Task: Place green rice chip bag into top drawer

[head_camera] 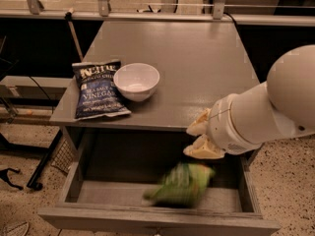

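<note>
The green rice chip bag (181, 185) is a blurred bright green shape inside the open top drawer (147, 217), near its floor at centre right, apart from the gripper. My gripper (200, 137) with cream-coloured fingers (198, 127) hangs just above the bag, at the table's front edge over the right part of the drawer. Its fingers stand apart with nothing between them. The white arm reaches in from the right.
A dark blue chip bag (97, 88) lies on the left of the gray table (197, 58), with a white bowl (136, 80) beside it. A railing and dark shelving stand behind and to the left of the table.
</note>
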Robot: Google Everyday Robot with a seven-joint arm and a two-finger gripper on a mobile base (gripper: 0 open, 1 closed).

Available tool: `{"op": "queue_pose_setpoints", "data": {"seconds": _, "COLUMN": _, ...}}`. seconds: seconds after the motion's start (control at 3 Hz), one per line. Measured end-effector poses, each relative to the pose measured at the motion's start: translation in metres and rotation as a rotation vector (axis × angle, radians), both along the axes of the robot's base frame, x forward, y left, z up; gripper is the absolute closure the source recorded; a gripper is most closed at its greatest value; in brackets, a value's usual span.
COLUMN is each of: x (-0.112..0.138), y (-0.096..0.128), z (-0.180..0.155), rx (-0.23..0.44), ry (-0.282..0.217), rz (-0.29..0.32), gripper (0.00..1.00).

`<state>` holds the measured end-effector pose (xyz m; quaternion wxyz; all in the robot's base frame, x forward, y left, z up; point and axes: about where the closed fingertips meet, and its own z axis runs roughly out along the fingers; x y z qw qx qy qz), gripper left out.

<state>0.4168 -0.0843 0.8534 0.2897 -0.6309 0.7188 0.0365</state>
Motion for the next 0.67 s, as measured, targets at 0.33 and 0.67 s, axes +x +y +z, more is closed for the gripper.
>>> {"op": "queue_pose_setpoints", "data": {"seconds": 0.33, "x": 0.0001, "y": 0.0009, "z": -0.0007, "rx": 0.000, "ry": 0.002, "rz": 0.002, "gripper": 0.01}}
{"op": "queue_pose_setpoints", "data": {"seconds": 0.67, "x": 0.0001, "y": 0.0012, "z": -0.0010, "rx": 0.000, "ry": 0.002, "rz": 0.003, "gripper": 0.00}}
